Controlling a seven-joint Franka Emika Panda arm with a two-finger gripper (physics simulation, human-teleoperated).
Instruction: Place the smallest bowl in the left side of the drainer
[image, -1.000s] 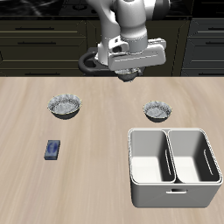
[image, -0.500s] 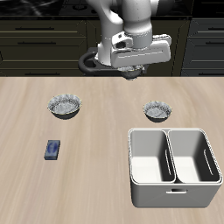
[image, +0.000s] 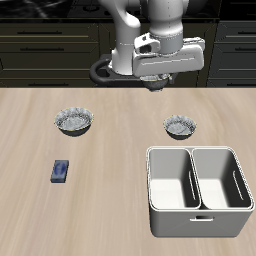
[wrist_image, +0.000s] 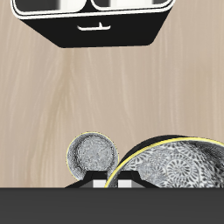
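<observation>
We note the smallest bowl (image: 180, 126) held in the gripper, off the table, drainer (image: 197, 190) empty, gripper (image: 158, 84) high above.

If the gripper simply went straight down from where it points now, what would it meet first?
Probably the bare table under the gripper: the wrist view shows the smallest bowl held in the gripper, with another bowl off to the side. Depth is hard to judge, so contact with that other bowl's rim is possible.

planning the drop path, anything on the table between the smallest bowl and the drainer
Yes: in the exterior view another bowl stands between the smallest bowl and the drainer's near rim.
</observation>
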